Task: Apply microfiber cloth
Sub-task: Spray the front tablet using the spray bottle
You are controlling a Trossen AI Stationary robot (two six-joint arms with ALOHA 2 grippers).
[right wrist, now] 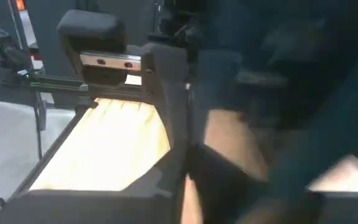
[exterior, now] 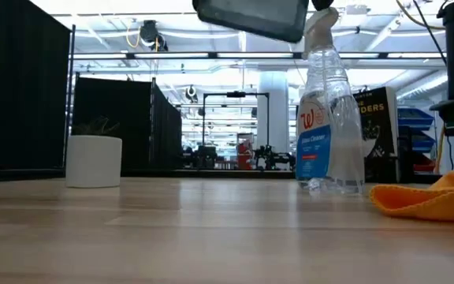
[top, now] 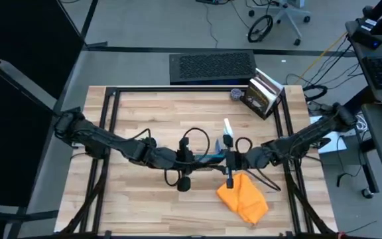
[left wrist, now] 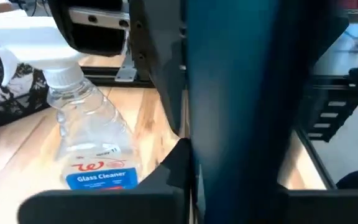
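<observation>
Room: open workshop hall behind the table, with dark partition screens, ceiling lights, and a white pot (exterior: 94, 161) with a small plant at the far edge in the low view.
Surface: wooden table (top: 144, 206) inside a black frame; a book (top: 264, 95) stands near the far right corner, next to a dark keyboard-like mat (top: 212, 66).
Tablet: a dark-screened tablet (top: 212, 157) is held above the table centre, between the two arms, edge-on to the overhead camera; from the low view its underside (exterior: 252, 17) shows at the top.
Left gripper: the left gripper (top: 194, 157) is at the table centre, closed on the left edge of the tablet — the wrist view shows the blue-dark slab right between its fingers.
Right gripper: the right gripper (top: 234, 159) meets the tablet from the other side; it seems to clamp that edge, but I cannot tell this for sure.
Spray bottle: the clear glass cleaner bottle (exterior: 328, 118) stands upright just behind the tablet.
Microfiber cloth: the orange microfiber cloth (top: 244, 197) lies crumpled on the table, near the front, just in front of the right gripper — nothing touches it.
Step in hand: both arms are busy with the tablet; the cloth is not yet picked up.
Next move: probably one gripper must release the tablet, descend to the cloth, pinch a fold and bring it to the screen.
</observation>
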